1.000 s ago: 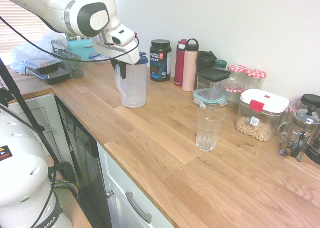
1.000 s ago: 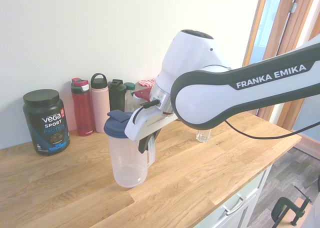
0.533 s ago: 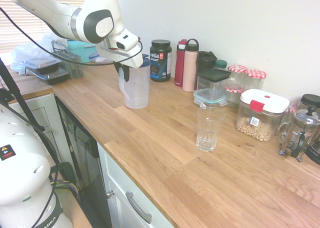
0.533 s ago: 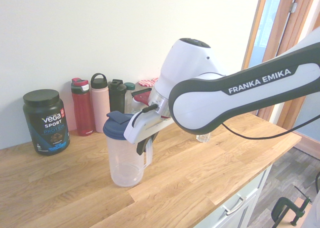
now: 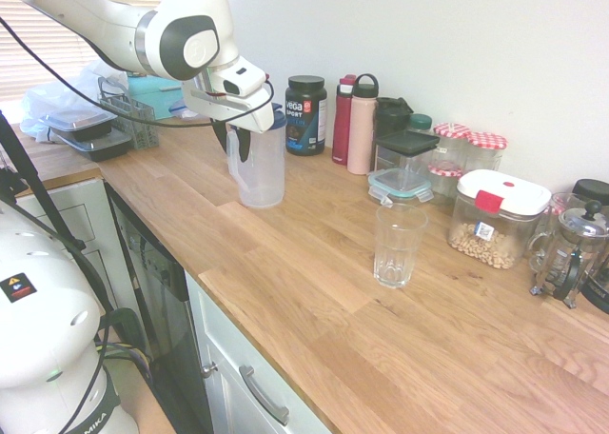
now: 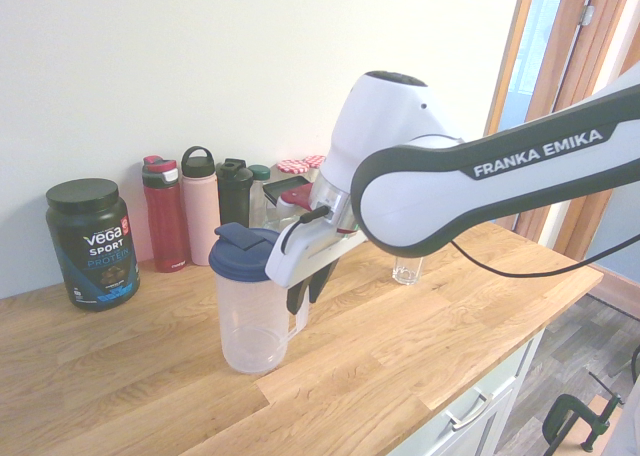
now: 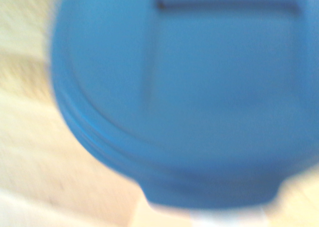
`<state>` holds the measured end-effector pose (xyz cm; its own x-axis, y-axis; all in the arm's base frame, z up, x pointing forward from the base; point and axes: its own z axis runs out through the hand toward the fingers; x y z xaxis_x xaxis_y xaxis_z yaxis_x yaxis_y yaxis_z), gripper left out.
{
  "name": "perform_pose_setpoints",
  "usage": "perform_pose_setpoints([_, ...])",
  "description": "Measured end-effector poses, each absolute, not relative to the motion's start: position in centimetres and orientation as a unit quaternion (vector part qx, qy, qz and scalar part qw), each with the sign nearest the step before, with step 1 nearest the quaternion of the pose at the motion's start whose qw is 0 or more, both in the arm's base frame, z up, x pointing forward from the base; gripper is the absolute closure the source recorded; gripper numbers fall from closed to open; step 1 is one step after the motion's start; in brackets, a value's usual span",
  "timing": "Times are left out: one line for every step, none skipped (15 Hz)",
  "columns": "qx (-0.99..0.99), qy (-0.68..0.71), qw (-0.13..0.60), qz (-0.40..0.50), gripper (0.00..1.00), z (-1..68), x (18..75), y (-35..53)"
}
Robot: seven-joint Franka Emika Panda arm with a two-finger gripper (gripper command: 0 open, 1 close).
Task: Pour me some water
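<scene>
While tilted, fingers (image 6: 308, 288) straddle pitcher (image 6: 250, 316) handle.

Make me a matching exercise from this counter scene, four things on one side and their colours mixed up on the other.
Things:
1. jug lid
2. tub
3. glass
4. tall bottle

Colours:
A. pink
B. clear
C. blue
D. black

Pairs: 1-C, 2-D, 3-B, 4-A
</scene>
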<state>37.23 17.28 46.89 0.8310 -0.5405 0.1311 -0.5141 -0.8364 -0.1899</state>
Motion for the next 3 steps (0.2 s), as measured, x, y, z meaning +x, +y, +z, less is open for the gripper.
perform_pose_setpoints([-0.956,0.274,0.064,-0.079,0.0,48.1,36.1,16.0])
perform_pose_setpoints([-0.957,0.275,0.056,-0.069,0.0,49.3,34.8,14.2])
perform_pose_setpoints([-0.956,0.283,0.046,-0.065,0.0,50.3,33.7,12.2])
